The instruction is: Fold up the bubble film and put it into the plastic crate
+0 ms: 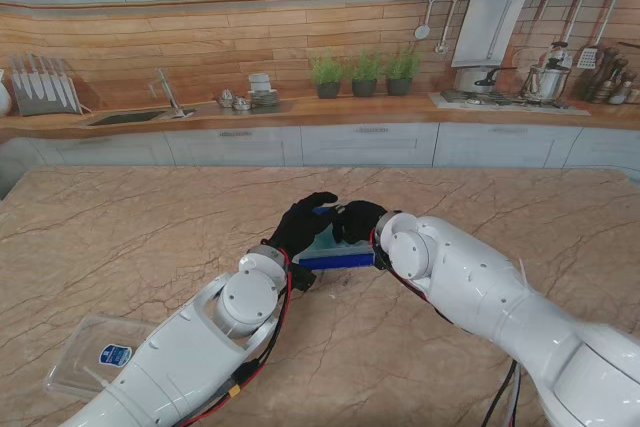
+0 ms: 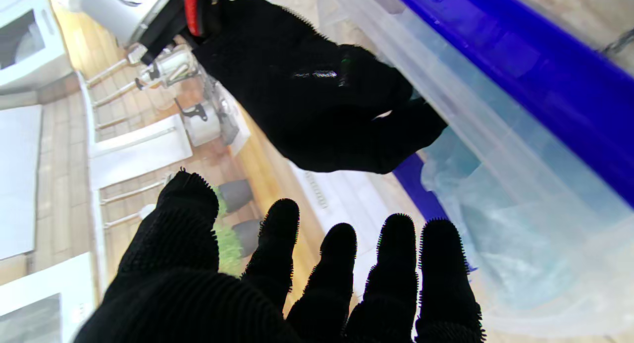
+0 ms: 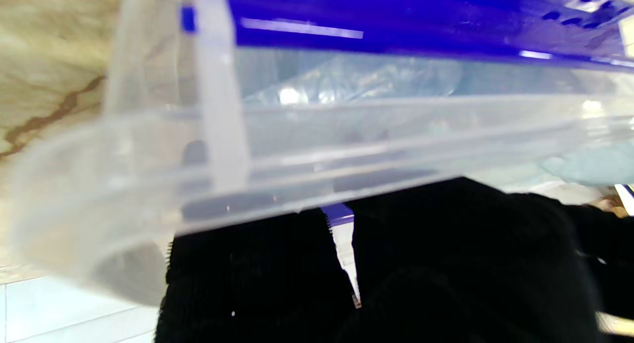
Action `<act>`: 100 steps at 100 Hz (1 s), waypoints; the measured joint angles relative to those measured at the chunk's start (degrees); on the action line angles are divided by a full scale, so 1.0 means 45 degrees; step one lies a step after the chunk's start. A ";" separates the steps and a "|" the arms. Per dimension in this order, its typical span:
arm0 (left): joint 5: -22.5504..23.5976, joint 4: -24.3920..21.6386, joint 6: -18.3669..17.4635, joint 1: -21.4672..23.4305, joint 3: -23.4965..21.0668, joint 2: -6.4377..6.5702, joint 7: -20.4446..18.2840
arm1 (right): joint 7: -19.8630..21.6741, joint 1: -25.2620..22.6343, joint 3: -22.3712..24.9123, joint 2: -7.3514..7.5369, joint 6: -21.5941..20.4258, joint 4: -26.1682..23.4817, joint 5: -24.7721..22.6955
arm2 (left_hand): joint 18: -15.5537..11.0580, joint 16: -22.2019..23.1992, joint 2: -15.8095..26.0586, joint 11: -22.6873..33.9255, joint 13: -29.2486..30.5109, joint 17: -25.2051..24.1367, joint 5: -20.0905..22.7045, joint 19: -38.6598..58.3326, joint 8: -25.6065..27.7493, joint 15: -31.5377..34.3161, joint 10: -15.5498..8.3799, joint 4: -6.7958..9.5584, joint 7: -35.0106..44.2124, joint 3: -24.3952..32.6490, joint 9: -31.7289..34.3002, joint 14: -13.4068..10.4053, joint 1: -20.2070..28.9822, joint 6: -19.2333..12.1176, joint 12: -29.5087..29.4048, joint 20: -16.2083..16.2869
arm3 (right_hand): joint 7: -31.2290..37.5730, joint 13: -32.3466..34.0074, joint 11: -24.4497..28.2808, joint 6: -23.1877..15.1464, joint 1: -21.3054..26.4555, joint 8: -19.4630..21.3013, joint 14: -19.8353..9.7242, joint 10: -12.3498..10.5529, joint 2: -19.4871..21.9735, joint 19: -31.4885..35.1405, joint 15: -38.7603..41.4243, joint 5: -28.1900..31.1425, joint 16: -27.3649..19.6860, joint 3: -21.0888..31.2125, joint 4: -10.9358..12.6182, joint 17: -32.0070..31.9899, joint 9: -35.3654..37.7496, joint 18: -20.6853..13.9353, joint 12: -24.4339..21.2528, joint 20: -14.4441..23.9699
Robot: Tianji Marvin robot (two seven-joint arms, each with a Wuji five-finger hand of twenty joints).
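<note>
The left hand (image 2: 277, 278) hovers with fingers spread, holding nothing, just beside the right hand (image 1: 357, 219) (whose grip cannot be made out). Directly under both, the bubble film (image 2: 500, 219) already lies inside the plastic crate (image 1: 338, 259), whose long axis runs across between the two palms.

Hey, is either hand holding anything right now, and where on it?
Left hand: nothing, fingers spread. Right hand is curled over the plastic crate; whether it grips anything cannot be told.

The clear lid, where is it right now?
In the stand view the lid lies flat on the table, at the near left beside the left arm.
</note>
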 measured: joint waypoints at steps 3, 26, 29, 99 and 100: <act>0.0047 -0.0117 -0.0037 0.0035 -0.0031 0.0045 -0.0002 | -0.0004 -0.0011 0.0018 -0.0009 0.0015 0.0001 0.0018 | 0.0008 0.0004 0.0000 0.0000 0.0000 0.0000 0.0000 0.0000 0.0000 0.0000 0.0000 0.0000 0.0000 -0.0002 0.0003 0.0000 0.0000 -0.0097 0.0000 0.0000 | 0.0040 -0.0013 0.0000 -0.0080 0.0000 0.0002 0.0013 0.0000 0.0000 0.0000 0.0003 0.0000 0.0007 -0.0002 0.0001 -0.0044 0.0000 0.0007 0.0000 0.0003; 0.0438 -0.0855 -0.0211 0.0368 -0.0288 0.0335 -0.0147 | -0.0017 -0.0035 0.0046 -0.0027 0.0100 -0.0015 0.0063 | 0.0259 0.0137 0.0000 0.0000 0.0000 0.0000 0.0237 0.0000 0.0023 0.0000 -0.0001 0.0000 0.0000 -0.0143 0.0019 0.0000 0.0000 -0.0099 0.0005 0.0000 | 0.0135 -0.0032 0.0006 -0.0248 -0.0009 0.0100 0.0016 0.0000 0.0003 0.0000 0.0007 -0.0001 0.0105 -0.0126 0.0045 -0.0079 0.0001 0.0007 0.0000 0.0138; 0.0622 -0.0963 -0.0209 0.0425 -0.0299 0.0384 -0.0175 | -0.0017 -0.0036 0.0047 -0.0027 0.0100 -0.0016 0.0063 | 0.0317 0.0140 0.0000 0.0000 0.0013 0.0032 0.0240 0.0000 0.0023 -0.0007 -0.0001 0.0000 0.0000 -0.0147 0.0021 0.0000 0.0000 -0.0100 0.0007 0.0000 | 0.0137 -0.0035 0.0006 -0.0258 -0.0014 0.0143 0.0016 0.0000 0.0082 0.0000 0.0007 -0.0002 0.0106 -0.0129 0.0045 -0.0083 0.0001 0.0007 0.0000 0.0139; 0.0653 -0.0135 0.1342 -0.0227 0.0363 0.0425 -0.1106 | -0.0372 -0.0574 0.0739 0.0179 -0.0080 -0.0518 -0.0402 | 0.0408 0.0299 0.0009 -0.0030 0.0351 0.0298 0.0338 0.1190 0.0023 0.0144 0.0302 0.0000 -0.0338 -0.0444 -0.0466 0.0756 0.0016 -0.0101 0.0037 0.0430 | 0.0634 -0.0026 0.0073 -0.0783 -0.0259 0.0231 0.0117 0.0004 0.0095 0.0025 -0.0016 -0.0309 0.0099 -0.0666 0.0051 -0.0258 0.0001 0.0144 0.0000 0.0572; 0.0643 -0.0134 0.1344 -0.0230 0.0364 0.0423 -0.1109 | -0.0387 -0.0582 0.0746 0.0187 -0.0093 -0.0530 -0.0422 | 0.0408 0.0297 0.0010 -0.0031 0.0351 0.0292 0.0337 0.1184 0.0023 0.0144 0.0302 0.0000 -0.0338 -0.0444 -0.0500 0.0756 0.0016 -0.0101 0.0037 0.0430 | 0.0683 -0.0023 0.0073 -0.0806 -0.0262 0.0231 0.0122 0.0004 0.0095 0.0052 -0.0016 -0.0309 0.0099 -0.0692 0.0051 -0.0269 0.0001 0.0157 0.0000 0.0598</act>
